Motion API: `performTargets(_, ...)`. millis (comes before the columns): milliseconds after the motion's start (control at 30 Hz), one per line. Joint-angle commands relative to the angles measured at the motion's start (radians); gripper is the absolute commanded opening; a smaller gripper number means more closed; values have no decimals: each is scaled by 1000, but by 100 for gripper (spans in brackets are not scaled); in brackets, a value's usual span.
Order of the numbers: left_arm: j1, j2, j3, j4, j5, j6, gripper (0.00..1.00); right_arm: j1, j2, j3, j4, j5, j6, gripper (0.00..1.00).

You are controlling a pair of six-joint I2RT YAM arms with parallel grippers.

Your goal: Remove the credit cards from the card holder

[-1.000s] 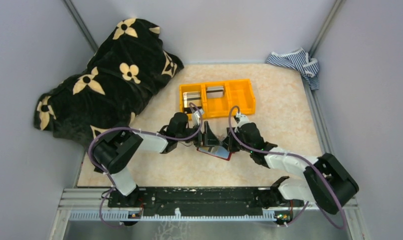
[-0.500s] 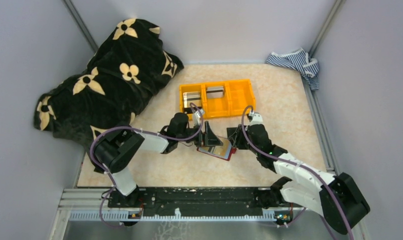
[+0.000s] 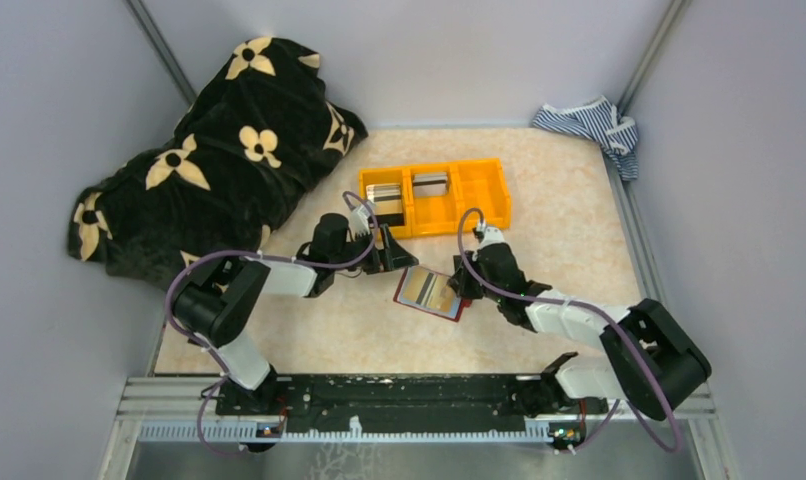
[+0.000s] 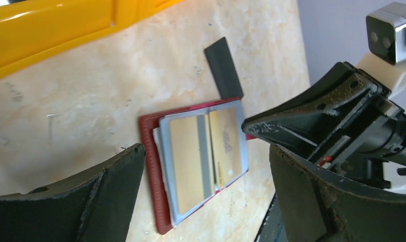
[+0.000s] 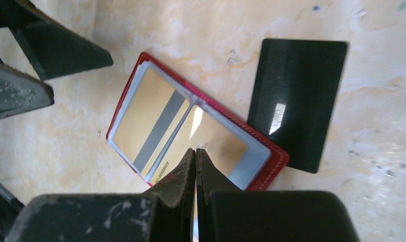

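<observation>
The dark red card holder (image 3: 428, 292) lies open and flat on the table between my grippers. It also shows in the left wrist view (image 4: 149, 166) and the right wrist view (image 5: 271, 151). Two beige credit cards sit in its light blue pockets, one with a grey stripe (image 5: 143, 123) and one beside it (image 5: 218, 138). A dark card (image 5: 296, 98) lies on the table against the holder's edge. My left gripper (image 3: 387, 250) is open and empty, just left of the holder. My right gripper (image 5: 196, 151) is shut, its tips over the holder's right pocket.
An orange three-compartment bin (image 3: 484, 195) stands just behind the holder, with silvery cards in its left and middle compartments. A black cloth with a beige flower pattern (image 3: 219, 150) lies at the back left. A striped cloth (image 3: 591, 120) is in the back right corner.
My left gripper has drawn back to the left, off the card holder. My right gripper swung out to the right, then came back to the holder's right side. The holder now lies uncovered.
</observation>
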Motion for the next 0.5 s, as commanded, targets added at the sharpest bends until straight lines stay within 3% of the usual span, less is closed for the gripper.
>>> performTargets(0, 9, -28, -32, -40, -48, 86, 98, 32, 56, 51, 128, -80, 18, 0)
performTargets(100, 5, -9, -56, -2, -27, 61, 97, 34, 89, 39, 188, -123, 37, 18)
performTargets(200, -8, -4, -75, 31, -17, 40, 97, 37, 118, 31, 225, -145, 54, 22)
performTargets(467, -98, -29, -115, 26, -47, -3, 97, 41, 182, 19, 242, -127, 66, 1)
